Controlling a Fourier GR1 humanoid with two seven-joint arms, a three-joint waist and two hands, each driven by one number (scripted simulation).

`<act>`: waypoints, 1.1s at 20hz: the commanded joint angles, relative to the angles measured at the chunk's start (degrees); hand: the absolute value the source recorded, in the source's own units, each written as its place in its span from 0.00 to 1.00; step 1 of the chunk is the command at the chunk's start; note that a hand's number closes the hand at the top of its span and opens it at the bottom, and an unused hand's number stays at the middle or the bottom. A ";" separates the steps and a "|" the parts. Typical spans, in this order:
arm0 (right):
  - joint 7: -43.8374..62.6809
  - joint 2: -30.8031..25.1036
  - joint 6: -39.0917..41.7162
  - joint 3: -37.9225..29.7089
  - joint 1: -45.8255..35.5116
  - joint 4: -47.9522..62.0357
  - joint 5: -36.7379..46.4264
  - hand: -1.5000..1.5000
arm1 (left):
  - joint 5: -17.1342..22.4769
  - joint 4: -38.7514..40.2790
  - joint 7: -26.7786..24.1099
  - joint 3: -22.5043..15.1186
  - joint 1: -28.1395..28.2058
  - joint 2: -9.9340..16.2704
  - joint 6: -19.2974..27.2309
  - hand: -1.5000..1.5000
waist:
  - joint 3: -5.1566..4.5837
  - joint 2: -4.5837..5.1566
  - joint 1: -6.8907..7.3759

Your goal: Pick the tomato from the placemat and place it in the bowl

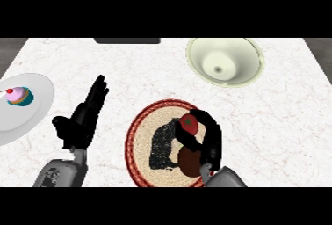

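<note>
Currently the counter (149,70) carries, by size: the placemat (146,132), the bowl (225,61) at upper right, a plate (32,110) with a cupcake (19,96) at left. The right hand (211,145) curls round the tomato (189,125), above the placemat. The left hand (81,121) rests open, fingers straight. Recommended: lift clear of the mat, travel up-right, centre the tomato over the bowl before releasing.

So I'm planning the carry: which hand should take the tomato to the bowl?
Right hand: it's curled round the tomato over the placemat. Left hand rests open.
</note>
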 commanded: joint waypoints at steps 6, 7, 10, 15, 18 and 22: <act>-4.69 1.02 -2.07 2.91 -5.32 5.59 -5.56 1.00 | -2.24 -4.16 -0.08 -0.97 4.97 -1.63 -0.25 0.50 | 0.45 0.60 0.44; 2.57 1.02 -4.83 -0.28 -15.47 12.13 -3.03 1.00 | 0.22 1.41 -0.65 1.60 -0.56 -0.63 -2.26 0.50 | 0.42 0.83 0.87; 6.77 1.03 -8.89 -8.09 -25.58 22.75 3.53 1.00 | -0.96 -0.60 -1.01 -0.87 0.41 -0.74 -2.48 0.50 | 0.13 1.66 3.91; 8.41 -1.47 -11.99 -12.66 -37.37 34.33 10.17 1.00 | -1.40 -1.30 0.16 -2.51 -1.55 -1.10 -3.34 0.50 | 0.00 2.46 6.85; 8.96 -1.93 -15.03 -14.12 -45.47 39.88 14.57 1.00 | -1.28 -1.05 1.21 -2.49 -3.26 -1.66 -3.10 0.50 | 0.01 2.43 7.39; 10.33 -3.75 -15.63 -13.57 -53.99 50.20 21.41 1.00 | -2.05 0.04 0.08 -3.52 -3.09 -2.71 -2.74 0.50 | -0.14 2.57 7.87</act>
